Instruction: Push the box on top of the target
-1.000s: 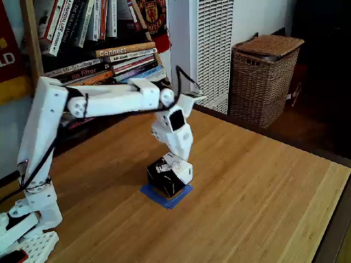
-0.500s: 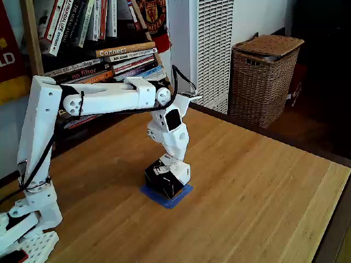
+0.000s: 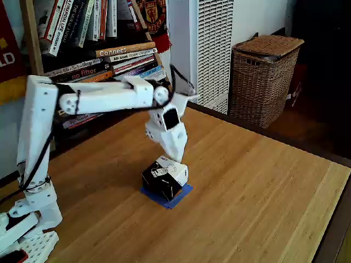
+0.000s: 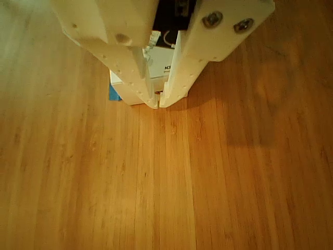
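Note:
The box [image 3: 164, 178], a small black cube with a white printed top, sits on the blue tape target [image 3: 176, 196], whose right and front edges still show. My white gripper [image 3: 174, 160] points down and presses against the box's far upper side. In the other view the two fingertips [image 4: 158, 103] nearly touch each other, shut with nothing between them, and the box's white face [image 4: 162, 57] lies just behind them. A sliver of the blue target [image 4: 113, 92] peeks out at the left of the fingers.
A wicker basket [image 3: 264, 76] stands on the floor beyond the table's far right edge. A bookshelf [image 3: 104, 60] and a white radiator [image 3: 211, 49] are behind the arm. Bare wooden tabletop [image 3: 258, 208] extends to the right and front.
The gripper has moved left and toward the arm's base, sliding the box a little leftward over the blue target. More blue tape now shows at the box's right.

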`<state>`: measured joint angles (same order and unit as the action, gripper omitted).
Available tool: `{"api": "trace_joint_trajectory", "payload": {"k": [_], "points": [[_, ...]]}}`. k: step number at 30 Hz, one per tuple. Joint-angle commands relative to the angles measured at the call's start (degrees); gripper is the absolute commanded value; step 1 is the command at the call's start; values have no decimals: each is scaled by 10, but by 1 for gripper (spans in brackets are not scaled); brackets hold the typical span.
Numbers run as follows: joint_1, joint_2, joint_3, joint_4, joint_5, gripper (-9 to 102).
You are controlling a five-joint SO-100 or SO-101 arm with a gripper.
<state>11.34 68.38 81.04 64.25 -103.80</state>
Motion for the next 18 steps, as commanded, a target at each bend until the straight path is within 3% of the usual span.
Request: {"api": "trace_joint_trajectory", "payload": {"k": [1, 18], "points": [[0, 39, -3, 4, -5, 0], [43, 49, -18, 4, -4, 0]]}}
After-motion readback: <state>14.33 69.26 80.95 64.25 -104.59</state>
